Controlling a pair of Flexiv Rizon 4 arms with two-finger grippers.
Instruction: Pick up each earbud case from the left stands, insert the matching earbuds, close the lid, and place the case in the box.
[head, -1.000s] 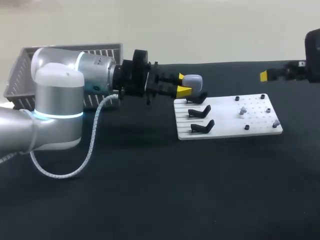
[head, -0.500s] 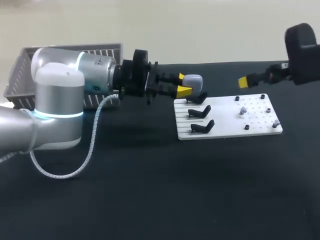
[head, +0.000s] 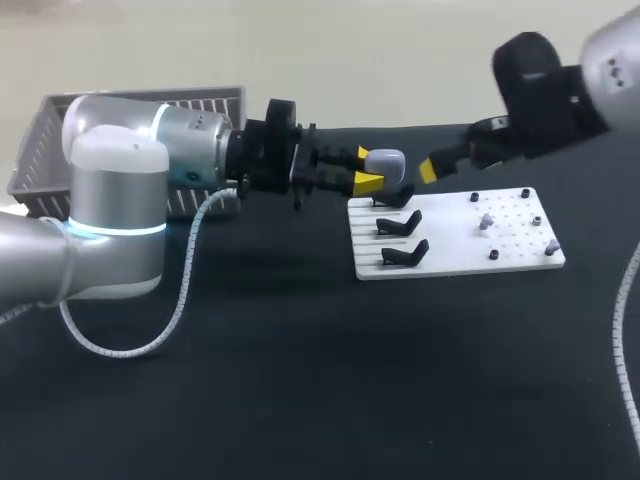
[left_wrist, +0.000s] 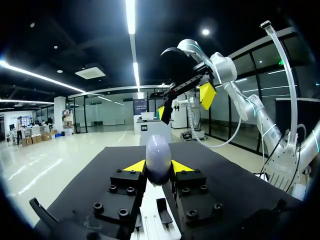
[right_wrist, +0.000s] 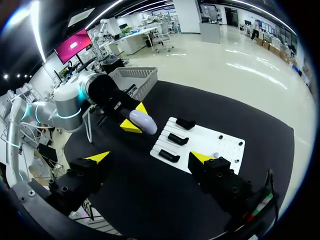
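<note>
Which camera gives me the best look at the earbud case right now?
The left wrist view: the case sits close and centred, pinched between the yellow tips of the left gripper. The head view shows it small and side-on. The right wrist view shows it far off, held between those tips.

print: none I can read | pale lilac rounded earbud case (head: 385, 160): no legible mark | white slotted stand board (head: 450, 245): no legible label | grey mesh plastic box (head: 35, 165): no legible label | black worktop (head: 300, 380): no legible sign
</note>
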